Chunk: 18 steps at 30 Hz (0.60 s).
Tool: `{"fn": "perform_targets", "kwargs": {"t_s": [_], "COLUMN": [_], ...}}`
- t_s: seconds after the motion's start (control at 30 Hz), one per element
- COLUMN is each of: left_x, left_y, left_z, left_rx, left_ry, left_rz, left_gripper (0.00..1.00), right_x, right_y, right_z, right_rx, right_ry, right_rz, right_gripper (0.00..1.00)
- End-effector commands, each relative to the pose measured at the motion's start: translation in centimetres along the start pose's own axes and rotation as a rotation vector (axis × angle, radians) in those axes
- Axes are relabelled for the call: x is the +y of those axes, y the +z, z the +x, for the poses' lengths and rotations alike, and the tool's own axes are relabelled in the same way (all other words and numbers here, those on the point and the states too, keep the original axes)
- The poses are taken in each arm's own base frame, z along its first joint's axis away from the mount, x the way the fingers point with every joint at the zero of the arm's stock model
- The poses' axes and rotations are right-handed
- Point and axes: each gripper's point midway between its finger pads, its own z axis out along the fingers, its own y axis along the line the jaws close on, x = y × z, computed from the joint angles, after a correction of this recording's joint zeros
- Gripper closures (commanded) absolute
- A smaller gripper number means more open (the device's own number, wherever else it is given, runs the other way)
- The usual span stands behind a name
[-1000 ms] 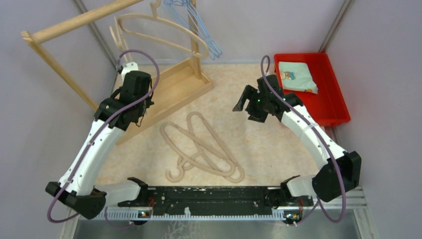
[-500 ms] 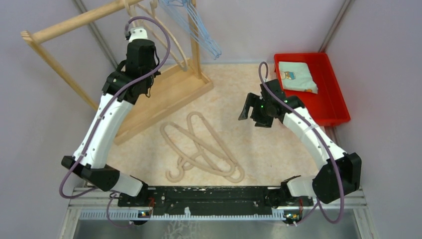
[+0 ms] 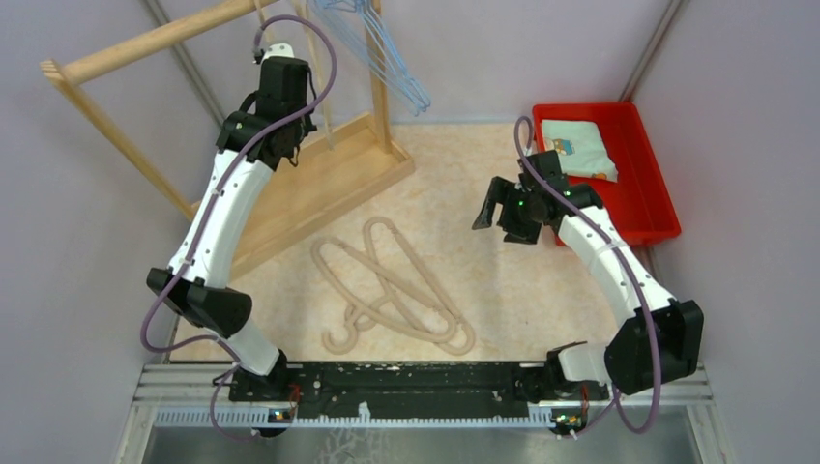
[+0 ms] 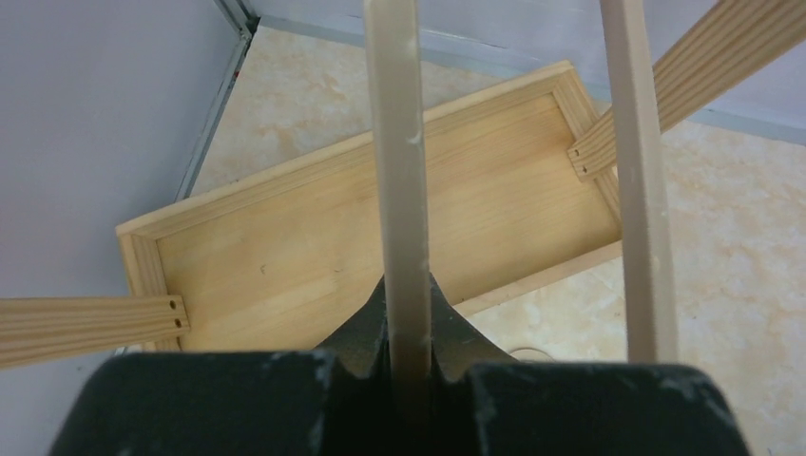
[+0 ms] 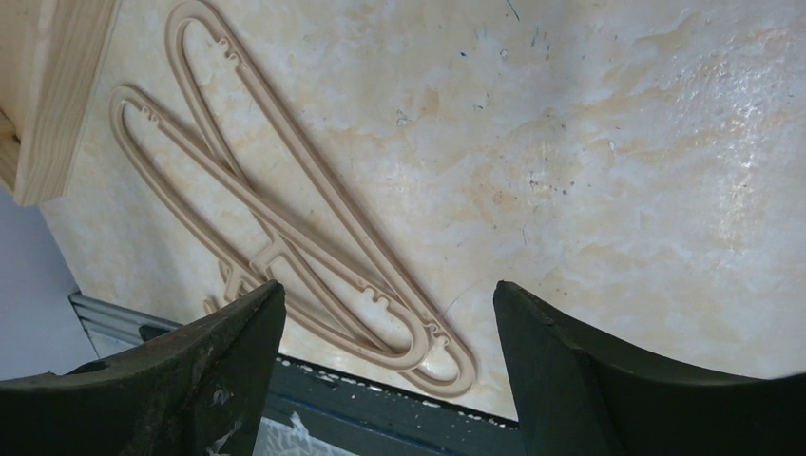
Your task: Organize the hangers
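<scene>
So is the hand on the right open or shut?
Open. The right hand has its fingers spread wide in its wrist view, with only the table and beige hangers seen between them.

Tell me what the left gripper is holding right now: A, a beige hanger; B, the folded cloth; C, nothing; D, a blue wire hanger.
A: the left wrist view shows the left gripper shut on a bar of the beige hanger, above the wooden rack's base.

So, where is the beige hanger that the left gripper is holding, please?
Left wrist view: the beige hanger sits clamped in the left gripper, above the wooden rack base at the table's far left.
</scene>
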Motion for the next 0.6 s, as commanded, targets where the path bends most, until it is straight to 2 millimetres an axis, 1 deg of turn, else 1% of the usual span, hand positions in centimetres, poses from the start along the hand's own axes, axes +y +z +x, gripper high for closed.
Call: {"fn": "perform_targets", "kwargs": {"t_s": [0.0, 0.1, 0.17, 0.27, 0.3, 0.33, 0.37, 0.4, 0.47, 0.57], "left_x": [0.0, -0.7, -1.0, -1.3, -1.3, -1.2, -1.0, -0.8, -0.2, 0.1], "left_y": [0.2, 0.7, 0.8, 0.5, 0.3, -0.2, -0.6, -1.2, -2.2, -3.7], "left_z": [-0.4, 0.7, 1.0, 1.3, 1.3, 1.1, 0.9, 0.6, 0.2, 0.4], "left_rx": [0.021, 0.06, 0.076, 0.087, 0.086, 0.076, 0.067, 0.053, 0.036, 0.028], "left_ry": [-0.038, -0.028, -0.025, -0.022, -0.028, -0.034, -0.038, -0.044, -0.049, -0.054], "left_rz": [0.028, 0.05, 0.061, 0.09, 0.098, 0.108, 0.117, 0.125, 0.137, 0.174], "left_gripper": [1.0, 1.0, 1.0, 1.0, 0.94, 0.81, 0.7, 0.67, 0.63, 0.54], "right_x": [0.4, -0.2, -0.5, -0.8, -0.9, -0.9, -1.0, -1.1, -1.3, -1.7], "right_y": [-1.6, -1.6, -1.4, -1.2, -1.1, -1.1, -1.0, -1.1, -1.1, -1.0], "right_z": [-0.2, 0.4, 0.7, 1.2, 1.3, 1.4, 1.6, 1.7, 2.0, 2.6], "right_rx": [-0.038, -0.029, -0.021, -0.008, -0.004, 0.001, 0.006, 0.01, 0.018, 0.031], "right_ry": [-0.03, -0.027, -0.023, -0.026, -0.031, -0.037, -0.044, -0.056, -0.078, -0.103], "right_rz": [-0.046, -0.041, -0.038, -0.039, -0.038, -0.039, -0.04, -0.041, -0.037, -0.035], "right_gripper": [0.2, 0.19, 0.19, 0.16, 0.15, 0.13, 0.1, 0.07, 0.02, 0.01]}}
